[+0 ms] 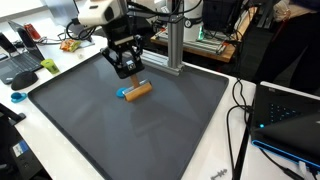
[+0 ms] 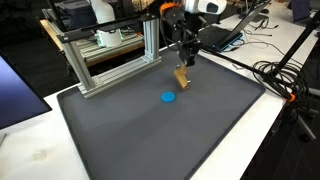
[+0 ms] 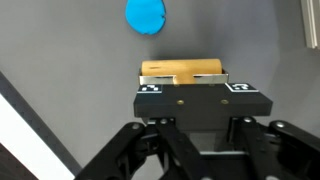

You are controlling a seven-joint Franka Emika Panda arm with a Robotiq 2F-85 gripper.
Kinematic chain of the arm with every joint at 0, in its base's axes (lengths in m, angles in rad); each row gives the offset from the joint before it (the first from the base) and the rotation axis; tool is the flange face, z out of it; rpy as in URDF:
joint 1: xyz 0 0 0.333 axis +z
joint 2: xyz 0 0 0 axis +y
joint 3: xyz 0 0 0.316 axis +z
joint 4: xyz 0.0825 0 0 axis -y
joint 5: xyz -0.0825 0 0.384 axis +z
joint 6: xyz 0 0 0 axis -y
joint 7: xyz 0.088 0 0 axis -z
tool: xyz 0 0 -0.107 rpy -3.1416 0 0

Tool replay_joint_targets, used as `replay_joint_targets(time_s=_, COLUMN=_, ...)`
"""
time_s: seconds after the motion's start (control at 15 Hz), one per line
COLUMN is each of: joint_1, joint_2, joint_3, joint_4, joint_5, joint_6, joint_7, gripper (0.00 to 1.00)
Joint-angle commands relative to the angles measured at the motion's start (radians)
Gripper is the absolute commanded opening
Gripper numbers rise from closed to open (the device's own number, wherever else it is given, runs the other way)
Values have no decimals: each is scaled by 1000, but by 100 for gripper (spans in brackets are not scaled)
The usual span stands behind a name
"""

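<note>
Gripping a wooden roller (image 3: 183,70), the closed fingers (image 3: 150,92) clamp it near a blue disc (image 3: 146,15) on the dark surface (image 3: 60,50).

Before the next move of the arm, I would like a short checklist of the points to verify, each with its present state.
1. Grip: the fingers are shut on the wooden roller: ok, the wrist view shows it between them.
2. Pose: the wooden roller lies straight across the grip: ok.
3. Clearance: the blue disc is apart from the wooden roller, with bare mat between them: ok.
4. Height: the wooden roller is lifted off the mat: cannot tell.
5. Obstacle: the metal frame stands at the edge of the mat, away from the fingers: ok.
</note>
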Motion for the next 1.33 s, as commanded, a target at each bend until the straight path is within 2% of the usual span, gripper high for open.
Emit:
replay_joint_targets(time_s=0.0, joint_1=-19, joint_2=-134, joint_3=-21, joint_4=-34, joint_5=90, joint_6=-53, joint_7=102, gripper=22)
replay_joint_targets(time_s=0.4, joint_1=0, joint_2=-198, joint_3=-87, joint_4=-6, joint_5=38, joint_6=-73, joint_7=423, gripper=22)
replay_joint_targets(time_s=0.87, joint_1=20, joint_2=-184, joint_3=-110, joint_4=-1, joint_5=-27, joint_6=-74, joint_7=852, gripper=22)
replay_joint_targets(time_s=1.27, joint_1=56, joint_2=-168, joint_3=-129, joint_4=11, joint_5=-110, joint_6=-125, joint_7=1237, gripper=22)
